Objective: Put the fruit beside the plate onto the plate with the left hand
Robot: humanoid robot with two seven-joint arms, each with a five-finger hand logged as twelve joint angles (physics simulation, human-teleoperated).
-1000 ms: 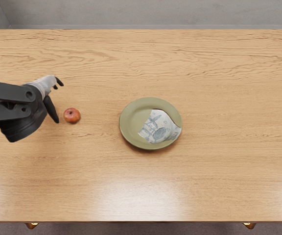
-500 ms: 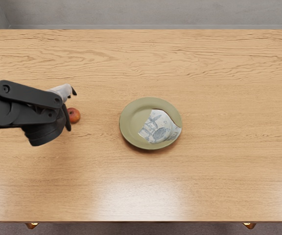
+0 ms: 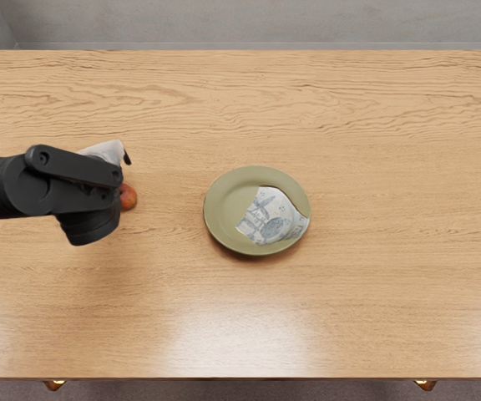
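Observation:
A small red fruit (image 3: 130, 197) lies on the wooden table, left of an olive-green plate (image 3: 222, 197) that has a blue-and-white patch on its right half. My left hand (image 3: 112, 165) comes in from the left edge and sits right over the fruit. The dark wrist and forearm (image 3: 65, 184) cover most of the fruit, so only its right edge shows. Whether the hand holds the fruit is hidden. The plate carries nothing else and stands a short way to the right of the hand. The right arm is out of view.
The light wooden table (image 3: 349, 109) stretches across the whole view, with a grey wall behind its far edge. Two table feet show below the front edge.
My left arm has moved right and slightly down, from beside the fruit to over it. The fruit has stayed in the same spot and is now mostly covered. The plate is unmoved.

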